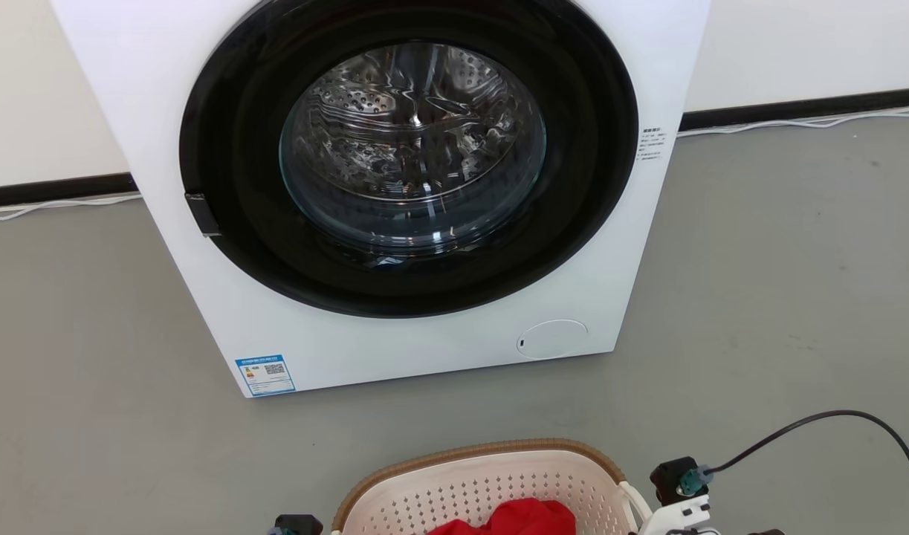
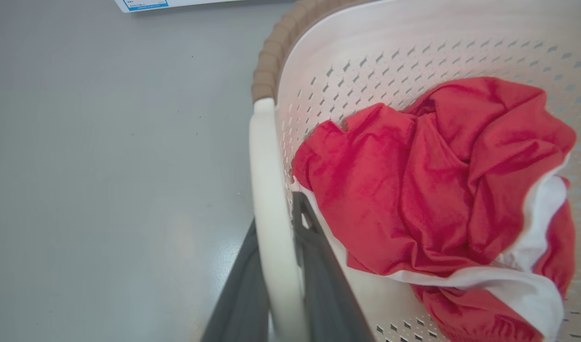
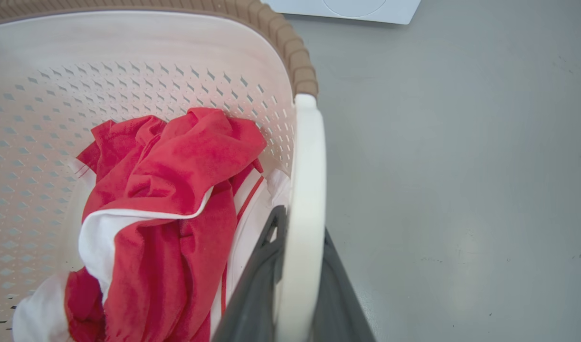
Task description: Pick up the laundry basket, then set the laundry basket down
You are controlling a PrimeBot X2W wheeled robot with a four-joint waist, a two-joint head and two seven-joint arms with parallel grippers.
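In front of the washing machine [image 1: 201, 297], you are gripping the laundry basket [image 1: 484, 483] with both hands. In the head view the basket is sitting at 6 o'clock, at the bottom edge of the frame. The machine's closed glass door is filling the 12 o'clock half, with a strip of grey floor [image 1: 796, 297] lying between the two.

Your left hand [image 2: 277, 213] is closing narrowly on the left handle [image 2: 266, 156]. One dark finger is pressing the outside of the white bar and the other is reaching inside the perforated wall. Your right hand [image 3: 302, 221] is doing the same on the right handle [image 3: 308, 156], its fingers pinching the bar from either side. Inside the basket, a crumpled red cloth [image 2: 414, 180] with white fabric [image 2: 523, 285] folded through it is lying loose. It is touching neither hand's outer finger but is crowding close to the inner ones.

By the look of it, the grasp is made on both sides, so the first part of the pick-up is done. Whether the basket is already hanging clear of the floor or is resting on it, the pictures are not showing. Its base is out of sight in every view.

What is left, as far as can be judged, is the lift, if it is not yet under way. After that come setting the basket down level and releasing both handles. A black cable [image 1: 833, 420] is looping over the floor at 4 o'clock beside your right wrist.
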